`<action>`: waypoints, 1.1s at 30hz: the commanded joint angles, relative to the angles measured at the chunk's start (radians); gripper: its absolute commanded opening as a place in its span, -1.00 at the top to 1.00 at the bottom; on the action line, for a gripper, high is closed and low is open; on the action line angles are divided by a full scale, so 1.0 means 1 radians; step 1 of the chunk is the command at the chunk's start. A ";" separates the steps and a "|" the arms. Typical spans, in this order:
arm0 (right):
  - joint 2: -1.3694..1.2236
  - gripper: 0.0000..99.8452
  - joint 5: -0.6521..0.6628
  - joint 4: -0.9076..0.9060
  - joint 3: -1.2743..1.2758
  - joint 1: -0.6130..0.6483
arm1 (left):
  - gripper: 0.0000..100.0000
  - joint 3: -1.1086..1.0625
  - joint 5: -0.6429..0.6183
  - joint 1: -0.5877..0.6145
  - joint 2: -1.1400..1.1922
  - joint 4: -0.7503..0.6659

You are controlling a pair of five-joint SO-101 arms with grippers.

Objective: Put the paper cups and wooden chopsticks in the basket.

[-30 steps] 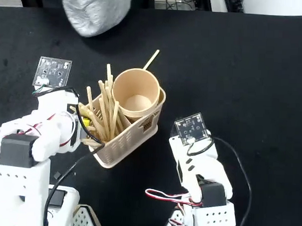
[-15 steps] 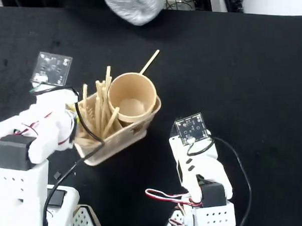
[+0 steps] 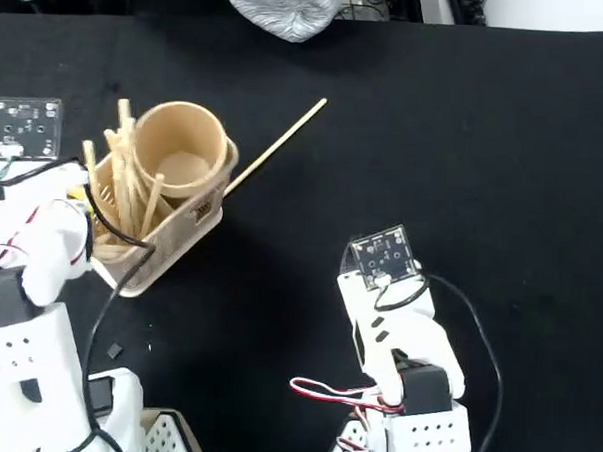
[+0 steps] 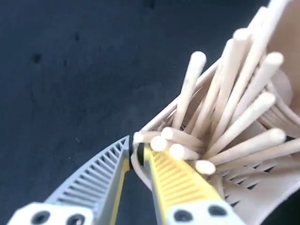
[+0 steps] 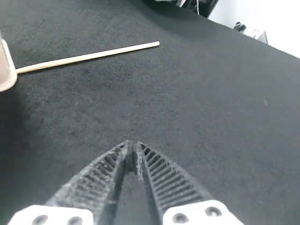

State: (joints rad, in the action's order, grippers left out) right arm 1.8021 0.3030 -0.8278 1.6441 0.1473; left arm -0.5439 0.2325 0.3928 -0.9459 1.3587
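A beige slatted basket [image 3: 166, 242] stands at the left of the black table. It holds a paper cup [image 3: 181, 151] and several wooden chopsticks [image 3: 125, 190] leaning on end. My left gripper [image 3: 89, 209] is shut on the basket's rim; the left wrist view has its grey and yellow fingers [image 4: 161, 171] clamped on the rim of the basket [image 4: 255, 199], with chopstick ends [image 4: 225, 117] just beyond. One chopstick [image 3: 275, 147] lies flat on the table beside the basket. My right gripper [image 5: 132, 152] is shut on nothing, low over bare table, with that chopstick [image 5: 89, 56] well ahead.
The right arm [image 3: 392, 330] sits at the near centre-right. A black cable [image 3: 128, 309] runs from the left arm past the basket's near side. The table's far and right parts are bare black cloth. A grey lump [image 3: 286, 5] lies at the far edge.
The left arm has pulled the basket, with cup and chopsticks, leftward and away from the right arm. A chopstick once partly hidden behind it now lies exposed. The right arm has not moved.
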 commanded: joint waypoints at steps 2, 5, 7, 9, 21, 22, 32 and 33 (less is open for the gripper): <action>0.088 0.98 -0.046 0.014 -0.084 -0.011 | 0.94 -0.005 0.012 0.068 0.002 -0.051; 0.087 0.98 -0.083 0.014 -0.108 -0.009 | 0.94 -0.002 0.012 0.068 0.002 -0.051; 0.085 0.97 -0.107 0.012 -0.124 -0.009 | 0.94 -0.001 0.009 0.087 0.002 -0.054; 0.059 0.97 -0.112 0.012 -0.145 -0.009 | 0.94 0.012 0.012 0.122 0.002 -0.055; -0.728 0.97 -0.308 0.086 -0.657 0.184 | 0.93 -0.081 -0.018 0.105 0.002 -0.092; -0.811 0.97 -0.341 0.100 -0.713 0.195 | 0.93 -0.105 -0.020 0.105 0.002 -0.114; -1.596 0.58 -0.830 0.071 -1.185 0.216 | 0.93 -0.297 -0.021 0.139 0.000 -0.279; -1.656 0.58 -0.858 0.069 -1.222 0.218 | 0.93 -0.300 -0.021 0.148 0.000 -0.281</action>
State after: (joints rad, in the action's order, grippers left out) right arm 0.3997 -0.4135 -0.7526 0.6099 0.3544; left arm -0.7725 0.2171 0.5063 -0.9613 1.1270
